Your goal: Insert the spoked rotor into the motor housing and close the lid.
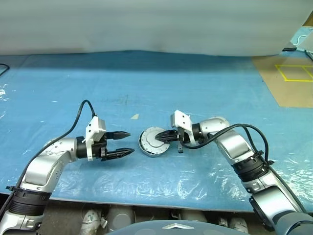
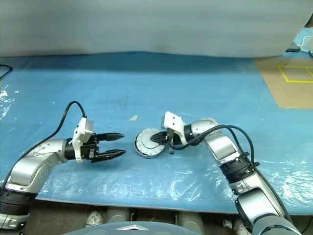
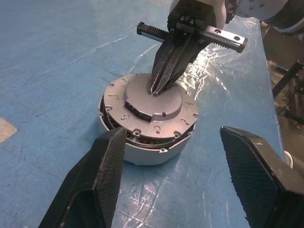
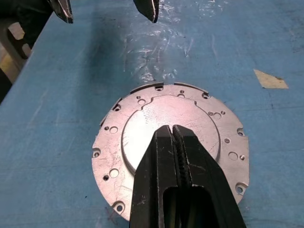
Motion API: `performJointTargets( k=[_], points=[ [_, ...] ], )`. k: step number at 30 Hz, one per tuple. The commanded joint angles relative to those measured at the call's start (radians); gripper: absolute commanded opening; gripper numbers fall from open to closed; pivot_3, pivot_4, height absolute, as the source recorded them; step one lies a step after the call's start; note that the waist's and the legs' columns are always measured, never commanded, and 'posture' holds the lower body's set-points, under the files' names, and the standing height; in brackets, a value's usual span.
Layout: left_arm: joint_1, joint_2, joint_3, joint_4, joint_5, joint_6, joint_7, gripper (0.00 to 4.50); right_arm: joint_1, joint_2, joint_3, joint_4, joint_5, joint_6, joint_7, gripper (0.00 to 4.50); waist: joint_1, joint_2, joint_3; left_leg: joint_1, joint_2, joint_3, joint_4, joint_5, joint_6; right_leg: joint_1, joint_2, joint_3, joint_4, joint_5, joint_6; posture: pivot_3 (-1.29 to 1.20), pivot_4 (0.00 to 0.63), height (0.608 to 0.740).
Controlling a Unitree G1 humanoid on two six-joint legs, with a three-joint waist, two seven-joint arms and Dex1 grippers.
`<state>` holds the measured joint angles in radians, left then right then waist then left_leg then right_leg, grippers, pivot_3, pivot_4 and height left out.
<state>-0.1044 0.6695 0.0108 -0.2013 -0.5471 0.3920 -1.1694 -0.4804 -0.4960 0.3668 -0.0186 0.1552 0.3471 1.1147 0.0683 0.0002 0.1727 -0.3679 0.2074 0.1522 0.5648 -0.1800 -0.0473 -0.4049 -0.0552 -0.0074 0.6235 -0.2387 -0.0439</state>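
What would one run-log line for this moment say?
lid: on motor housing | right gripper: jaws shut, tips on lid | left gripper: jaws open, beside housing

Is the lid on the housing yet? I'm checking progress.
On, apparently not fully seated: the lid covers the motor housing, tilted, a dark gap showing. The shut right gripper presses its centre.

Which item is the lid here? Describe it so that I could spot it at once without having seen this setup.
Look at the blue sheet covering the table, then between the two claws near its front edge. The lid is the round silver plate with small holes lying on top of the squat motor housing. The shut right claw has its tips on the lid's raised centre, while the open left claw waits beside it.
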Motion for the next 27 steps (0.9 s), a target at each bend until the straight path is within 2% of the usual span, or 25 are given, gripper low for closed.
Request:
performJointTargets(
  k=[1,4,8,14,23,27],
  points=[
    [0.011,0.007,0.002,-0.052,-0.01,-0.016,-0.009,3.33,0.03,0.005,-0.017,-0.059,0.02,0.037,-0.023,0.19,0.0,0.0,0.0,0.0,0.0,0.0,0.0,0.0,0.0,0.0,0.0,0.0,0.0,0.0,0.0,0.0,0.15,0.74],
    [0.018,0.007,-0.01,-0.054,0.004,-0.036,-0.021,3.34,0.017,0.009,-0.076,-0.116,0.113,0.131,-0.019,0.86,0.0,0.0,0.0,0.0,0.0,0.0,0.0,0.0,0.0,0.0,0.0,0.0,0.0,0.0,0.0,0.0,0.15,0.74],
    [0.016,0.003,-0.018,-0.04,0.015,-0.054,-0.023,3.34,-0.017,-0.012,-0.126,-0.206,0.227,0.249,0.014,2.22,0.001,0.0,0.0,-0.001,0.0,0.0,0.0,0.0,0.0,0.0,0.0,0.0,0.0,0.0,0.0,0.0,0.15,0.74],
    [0.023,-0.001,-0.028,-0.028,0.029,-0.075,-0.029,3.34,-0.047,-0.029,-0.09,-0.212,0.2,0.245,0.006,4.36,0.001,0.0,0.0,0.0,0.0,0.0,-0.001,0.0,0.0,0.0,0.0,0.0,0.0,0.0,0.0,0.0,0.15,0.74],
    [0.009,-0.005,-0.033,-0.019,0.03,-0.08,-0.019,3.34,-0.036,-0.021,0.007,-0.062,0.028,0.058,-0.032,4.36,0.0,0.0,0.0,-0.001,0.0,0.0,0.0,0.0,0.0,-0.001,0.0,0.0,0.0,0.0,0.0,0.0,0.15,0.74],
    [0.012,-0.007,-0.035,-0.009,0.032,-0.091,-0.016,3.34,-0.026,-0.013,0.027,-0.017,-0.001,0.018,-0.023,4.36,0.0,0.0,0.0,-0.001,0.0,0.0,0.0,0.0,0.0,-0.001,0.0,0.0,0.0,0.0,0.0,0.0,0.15,0.74]
  ],
)
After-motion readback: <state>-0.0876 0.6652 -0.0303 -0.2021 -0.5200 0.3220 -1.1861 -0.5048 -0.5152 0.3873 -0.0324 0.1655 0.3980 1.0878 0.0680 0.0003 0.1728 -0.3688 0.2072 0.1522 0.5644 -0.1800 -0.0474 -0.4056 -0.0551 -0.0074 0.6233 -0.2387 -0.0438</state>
